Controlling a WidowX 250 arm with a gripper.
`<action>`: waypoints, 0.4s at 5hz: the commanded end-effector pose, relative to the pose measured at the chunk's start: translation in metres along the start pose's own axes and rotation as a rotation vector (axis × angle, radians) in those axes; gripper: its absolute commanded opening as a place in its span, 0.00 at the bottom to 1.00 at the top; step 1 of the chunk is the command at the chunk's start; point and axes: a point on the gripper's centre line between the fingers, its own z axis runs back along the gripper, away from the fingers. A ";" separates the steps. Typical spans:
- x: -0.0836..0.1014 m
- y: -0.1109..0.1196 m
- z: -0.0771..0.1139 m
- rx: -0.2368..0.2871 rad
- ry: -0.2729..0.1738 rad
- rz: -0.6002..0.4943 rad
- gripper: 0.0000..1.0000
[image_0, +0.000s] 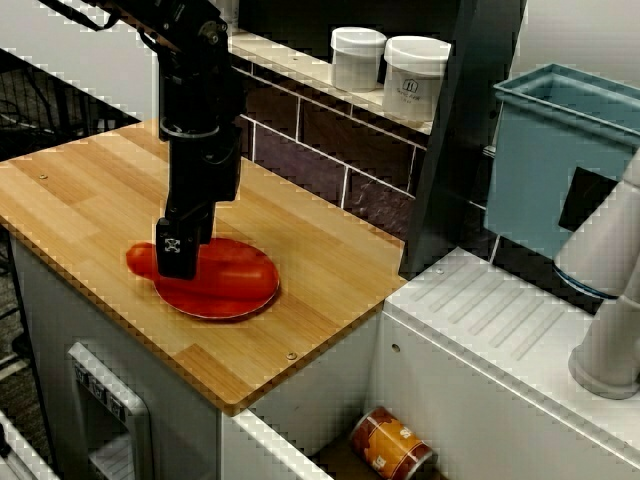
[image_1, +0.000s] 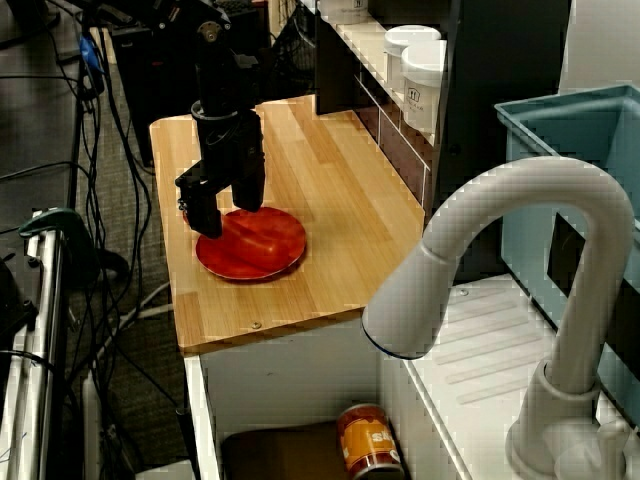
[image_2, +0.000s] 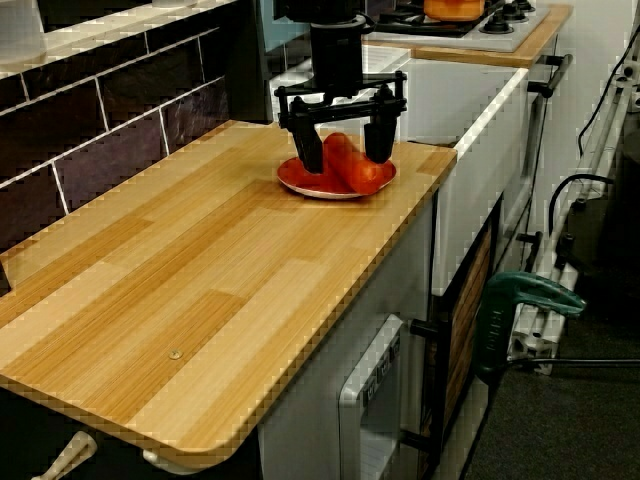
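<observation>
— Jaws spread wide, clamping nothing; in the high view at the counter's corner the gripper (image_0: 183, 258) pts straight down, tips low over the red plate (image_0: 225, 305); agree?
— Yes; red veg (image_0: 240, 268) lies on that plate, running under the jaws & out past them on both sides; can't tell from here if a finger touches it; wooden counter (image_0: 90, 180) beneath; two white jars (image_0: 357, 57) on the ledge well behind the jaws; blue bin (image_0: 560, 160) far off to one side.
— View over the tap?
— Same wide gap btw the jaws; one finger (image_1: 205, 215) at the plate's edge, the other further in; veg (image_1: 262, 238) sticks out beyond them toward the plate's middle; tap (image_1: 520, 250) well apart, in the foreground; can (image_1: 368, 440) lying far below the jaws, under counter level.
— Low view along the counter?
— Clearest; jaws straddle the veg (image_2: 352, 165), one finger (image_2: 312, 150) each side; contact can't be told, but they aren't closed on it; green clamp (image_2: 525, 300) well off, lower down.
</observation>
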 end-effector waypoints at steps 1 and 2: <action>0.000 0.000 0.000 0.000 0.000 0.000 1.00; -0.003 -0.003 0.014 -0.038 -0.007 -0.018 1.00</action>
